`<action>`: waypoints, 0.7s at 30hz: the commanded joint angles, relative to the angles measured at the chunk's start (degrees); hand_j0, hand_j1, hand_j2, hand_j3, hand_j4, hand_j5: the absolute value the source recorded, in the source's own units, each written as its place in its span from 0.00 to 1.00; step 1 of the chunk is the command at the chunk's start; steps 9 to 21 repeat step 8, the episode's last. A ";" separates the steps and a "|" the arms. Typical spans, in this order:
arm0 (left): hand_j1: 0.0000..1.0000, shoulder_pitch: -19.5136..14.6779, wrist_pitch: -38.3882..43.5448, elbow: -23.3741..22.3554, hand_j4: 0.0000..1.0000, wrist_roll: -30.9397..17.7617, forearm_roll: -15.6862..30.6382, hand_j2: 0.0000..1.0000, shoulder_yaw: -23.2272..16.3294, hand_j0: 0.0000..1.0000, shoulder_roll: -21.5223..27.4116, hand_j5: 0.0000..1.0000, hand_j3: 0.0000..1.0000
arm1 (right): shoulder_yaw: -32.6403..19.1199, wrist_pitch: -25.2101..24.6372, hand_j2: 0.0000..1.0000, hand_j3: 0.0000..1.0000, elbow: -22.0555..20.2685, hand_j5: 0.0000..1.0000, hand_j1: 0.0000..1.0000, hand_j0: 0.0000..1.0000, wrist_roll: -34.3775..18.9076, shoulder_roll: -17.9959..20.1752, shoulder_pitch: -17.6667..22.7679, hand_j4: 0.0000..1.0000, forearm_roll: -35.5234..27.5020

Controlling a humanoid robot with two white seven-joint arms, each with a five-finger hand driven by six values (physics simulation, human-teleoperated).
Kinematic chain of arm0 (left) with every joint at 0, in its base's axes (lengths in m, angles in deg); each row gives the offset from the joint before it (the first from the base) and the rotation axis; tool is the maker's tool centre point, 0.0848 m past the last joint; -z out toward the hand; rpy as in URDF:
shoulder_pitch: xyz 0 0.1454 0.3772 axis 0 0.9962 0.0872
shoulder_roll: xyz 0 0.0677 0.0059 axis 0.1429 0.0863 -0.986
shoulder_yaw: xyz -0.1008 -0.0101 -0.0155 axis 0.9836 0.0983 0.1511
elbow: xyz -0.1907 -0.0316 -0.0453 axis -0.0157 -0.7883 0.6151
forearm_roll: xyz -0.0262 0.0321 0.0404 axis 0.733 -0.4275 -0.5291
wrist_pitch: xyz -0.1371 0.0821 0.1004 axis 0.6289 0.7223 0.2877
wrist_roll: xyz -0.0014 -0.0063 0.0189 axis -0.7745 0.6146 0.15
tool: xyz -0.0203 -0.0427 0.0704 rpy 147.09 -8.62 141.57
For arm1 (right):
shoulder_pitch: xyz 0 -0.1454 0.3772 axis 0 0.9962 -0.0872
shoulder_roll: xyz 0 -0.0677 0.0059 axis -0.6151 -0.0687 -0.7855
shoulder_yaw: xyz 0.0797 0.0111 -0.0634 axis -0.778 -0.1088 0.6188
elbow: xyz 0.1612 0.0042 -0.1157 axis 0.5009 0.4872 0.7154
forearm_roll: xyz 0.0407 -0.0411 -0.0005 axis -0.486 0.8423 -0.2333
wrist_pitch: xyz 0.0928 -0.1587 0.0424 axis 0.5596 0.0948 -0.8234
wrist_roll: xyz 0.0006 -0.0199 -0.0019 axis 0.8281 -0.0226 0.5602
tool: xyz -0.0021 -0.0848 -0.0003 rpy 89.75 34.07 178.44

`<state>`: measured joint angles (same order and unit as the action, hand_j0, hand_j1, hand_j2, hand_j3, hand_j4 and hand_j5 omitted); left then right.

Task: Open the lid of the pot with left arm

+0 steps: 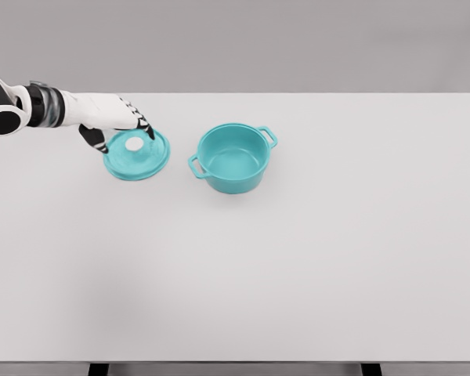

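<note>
Lying flat on the white table (298, 274), toward the far left corner: the teal lid (137, 154), white knob (134, 143) facing up. Sitting just right of it, apart from it by a narrow strip of bare surface, nearer the far edge than the near one: the teal pot (233, 158), uncovered, upright, showing its empty interior, one handle pointing to the far right, the other to the near left. Reaching in from the left edge of the table, low over the surface: the left hand (113, 121), white with dark fingertips, hovering at the lid's far left rim. Fingers (146, 129) drooping loosely over the lid near the knob, thumb hanging at the lid's left rim, not closing around anything; touching the lid or just above it, cannot tell. Casting a faint shadow on the table in front of the lid and pot. Right arm not showing anywhere.
</note>
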<state>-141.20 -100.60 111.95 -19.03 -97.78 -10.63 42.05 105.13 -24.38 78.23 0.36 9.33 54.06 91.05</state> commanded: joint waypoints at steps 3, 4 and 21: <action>1.00 -0.18 0.13 -7.94 1.00 0.02 3.02 1.00 2.06 1.00 0.54 1.00 1.00 | 0.00 0.01 1.00 1.00 0.00 1.00 1.00 1.00 -0.01 0.01 0.00 1.00 -0.02; 1.00 0.09 0.13 -14.27 1.00 0.02 4.25 1.00 6.36 1.00 0.71 1.00 1.00 | 0.00 0.01 1.00 1.00 0.00 1.00 1.00 1.00 -0.01 0.01 0.00 1.00 -0.02; 1.00 2.46 0.13 -19.64 1.00 0.02 4.34 1.00 7.42 1.00 4.23 1.00 1.00 | 0.00 0.01 1.00 1.00 0.00 1.00 1.00 1.00 -0.01 0.01 0.00 1.00 -0.02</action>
